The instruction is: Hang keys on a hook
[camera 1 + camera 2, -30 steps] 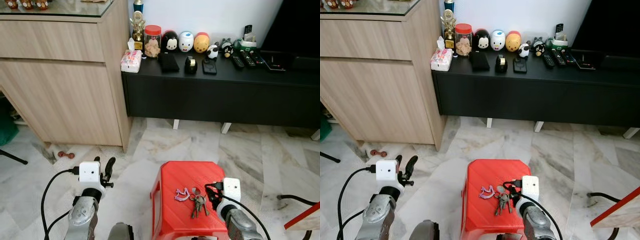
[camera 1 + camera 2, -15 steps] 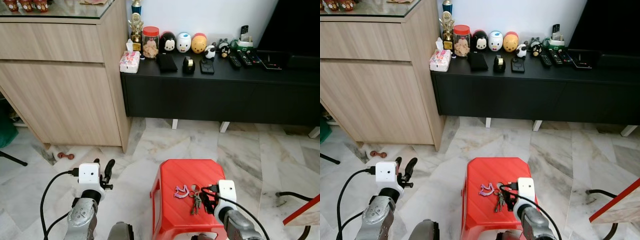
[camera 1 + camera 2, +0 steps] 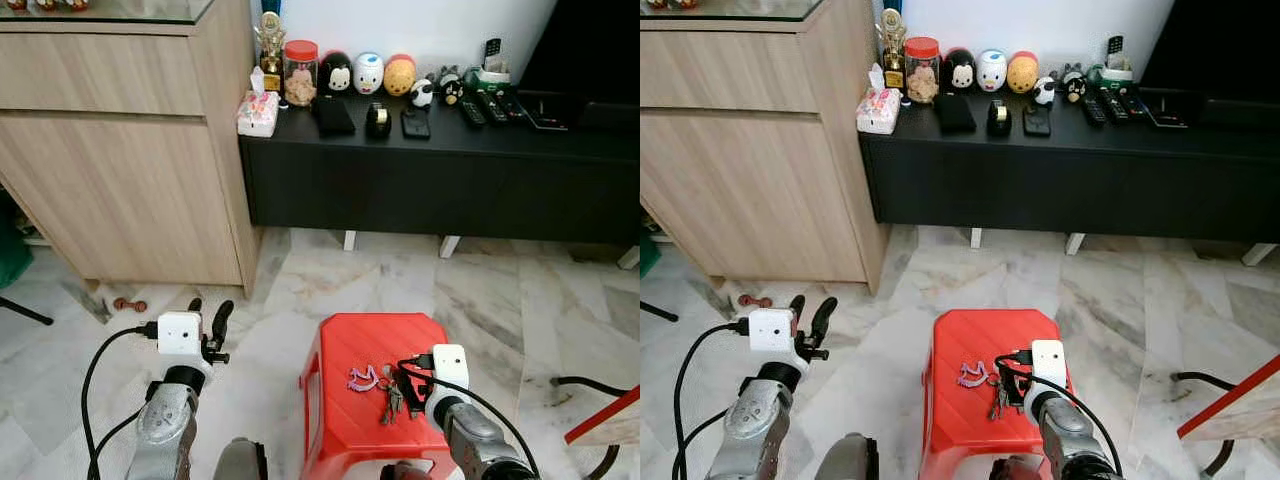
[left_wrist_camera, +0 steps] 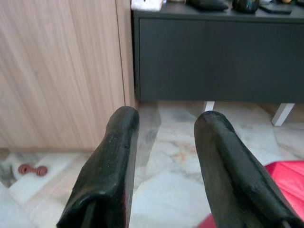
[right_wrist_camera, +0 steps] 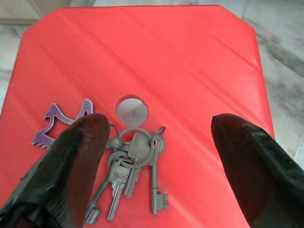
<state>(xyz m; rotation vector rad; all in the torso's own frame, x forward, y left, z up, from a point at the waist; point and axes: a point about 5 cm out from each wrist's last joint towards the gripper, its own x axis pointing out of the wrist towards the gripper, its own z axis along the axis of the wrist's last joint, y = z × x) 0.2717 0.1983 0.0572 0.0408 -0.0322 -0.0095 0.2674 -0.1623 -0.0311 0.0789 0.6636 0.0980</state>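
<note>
A bunch of grey keys [image 5: 135, 166] on a ring lies on the top of a red plastic stool [image 3: 345, 410], by the stool's centre hole. A purple shoe-shaped charm [image 5: 59, 121] lies beside the keys. My right gripper [image 5: 156, 161] hangs open just above the keys, one finger on each side of the bunch, touching nothing. In the head views it [image 3: 412, 385] sits over the stool's right half. My left gripper [image 3: 210, 325] is raised to the stool's left over the floor, open and empty.
A light wooden cabinet [image 3: 120, 150] stands at the left. A low black TV console [image 3: 440, 170] along the wall carries a jar, round toys, remotes and a tissue pack. A small red dumbbell [image 3: 129, 305] lies on the marble floor. A black curved chair leg stands at the right.
The camera has tilted slightly. My right gripper has moved forward and lower over the keys. The keys and the left arm have stayed in place.
</note>
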